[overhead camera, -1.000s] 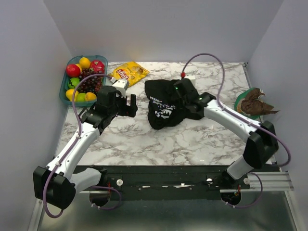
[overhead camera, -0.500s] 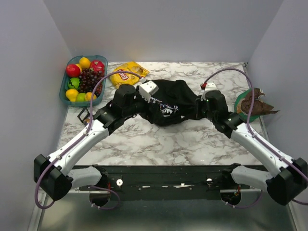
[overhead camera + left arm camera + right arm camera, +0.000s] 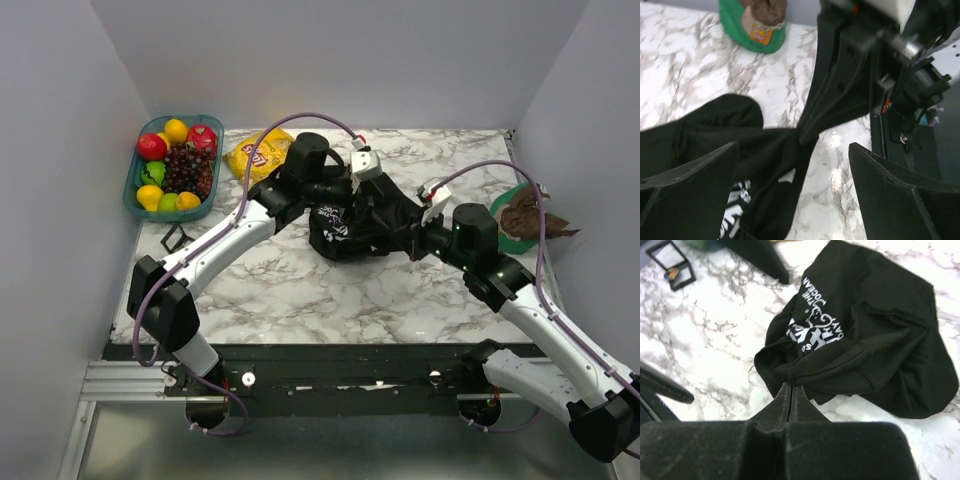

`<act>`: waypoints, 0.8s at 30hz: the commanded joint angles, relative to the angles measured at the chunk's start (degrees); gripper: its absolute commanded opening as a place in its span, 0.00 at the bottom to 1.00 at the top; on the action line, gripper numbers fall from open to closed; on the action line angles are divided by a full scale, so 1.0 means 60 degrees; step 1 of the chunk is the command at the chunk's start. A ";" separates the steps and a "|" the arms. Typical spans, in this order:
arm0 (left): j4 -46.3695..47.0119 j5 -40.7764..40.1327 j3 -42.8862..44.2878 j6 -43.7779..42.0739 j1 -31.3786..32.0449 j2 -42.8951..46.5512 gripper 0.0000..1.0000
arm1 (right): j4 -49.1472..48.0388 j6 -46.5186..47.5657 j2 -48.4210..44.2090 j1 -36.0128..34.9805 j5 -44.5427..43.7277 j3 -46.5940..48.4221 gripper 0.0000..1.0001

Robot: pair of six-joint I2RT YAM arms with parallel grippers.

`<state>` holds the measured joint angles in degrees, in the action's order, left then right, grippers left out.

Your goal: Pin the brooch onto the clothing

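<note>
- The right end effector point(image 3: 791, 389) is pressed together, pinching a fold of the T-shirt point(image 3: 875, 335) at its tips.
- The left end effector point(image 3: 792, 150) is spread wide, with the T-shirt below it.

The black T-shirt point(image 3: 345, 232) lies bunched up in the middle, white letters showing. The tiny orange brooch point(image 3: 672, 273) sits well apart, on the left.

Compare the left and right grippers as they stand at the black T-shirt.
The left black two-finger gripper stands wide open, holding nothing; the right black two-finger gripper is shut on a fold of the black white-printed T-shirt. The left is over the shirt; the right grips its edge. Both are at the same shirt.
</note>
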<state>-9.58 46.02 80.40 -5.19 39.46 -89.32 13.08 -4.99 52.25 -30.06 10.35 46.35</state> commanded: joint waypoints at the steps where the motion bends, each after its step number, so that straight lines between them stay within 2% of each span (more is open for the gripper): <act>1: -0.0949 0.1996 0.1333 -0.0570 0.0000 -0.0916 0.96 | -0.0086 0.0144 -0.0519 -0.0072 0.1028 -0.0181 0.01; 5: -0.1318 0.2466 0.1556 -0.0483 0.0000 -0.1402 0.89 | -0.0086 0.0071 -0.0622 -0.0072 0.1190 -0.0137 0.01; 13: -0.1669 0.3301 0.1498 -0.0497 0.0015 -0.1988 0.83 | -0.0012 0.0041 -0.0607 -0.0072 0.1673 -0.0049 0.01; 19: -0.2021 0.3448 0.1263 -0.0746 0.0000 -0.2018 0.65 | 0.0163 0.0100 -0.0783 -0.0072 0.1542 0.0054 0.01; 20: -0.2035 0.3463 0.1292 -0.0746 0.0015 -0.2047 0.57 | 0.0207 0.0100 -0.0798 -0.0072 0.1513 0.0068 0.01; 21: -0.2195 0.3463 0.1350 -0.0804 0.0000 -0.2062 0.54 | 0.0236 0.0114 -0.0784 -0.0072 0.1425 0.0083 0.01; 24: -0.2489 0.3346 0.1541 -0.0937 0.0000 -0.2149 0.49 | 0.0354 0.0144 -0.0813 -0.0072 0.1337 0.0127 0.01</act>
<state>-21.10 64.18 88.60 -9.04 39.46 -101.34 13.45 -4.86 48.56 -30.06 18.31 45.34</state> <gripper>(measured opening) 0.518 0.014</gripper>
